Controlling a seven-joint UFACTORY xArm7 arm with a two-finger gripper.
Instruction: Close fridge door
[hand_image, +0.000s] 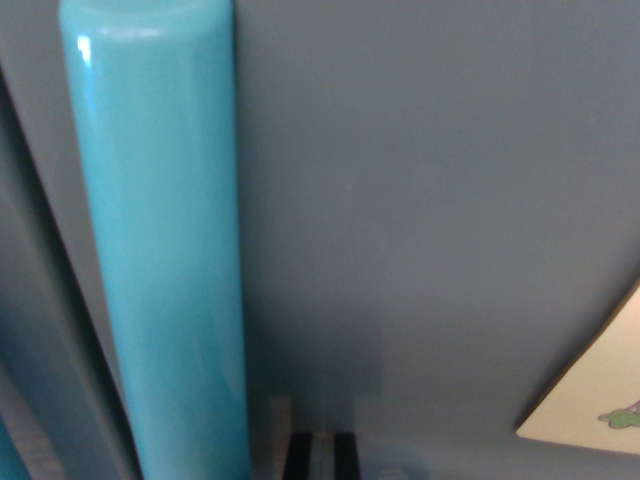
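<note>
Teal handle (165, 250) on grey fridge door (430, 200), cream sticker (600, 395) without readable writing, claw (320, 458) state unclear

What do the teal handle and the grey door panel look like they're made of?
Handle: probably glossy plastic or painted metal; it shows a bright highlight near the top. Door: smooth, slightly glossy grey, with faint blurry reflections near the bottom; painted metal or plastic, I cannot tell which.

Dim, soft and blurred throughout, with a small glare near the top of the teal handle (165, 240) and perhaps its shadow beside it on the grey door (430, 200).
</note>
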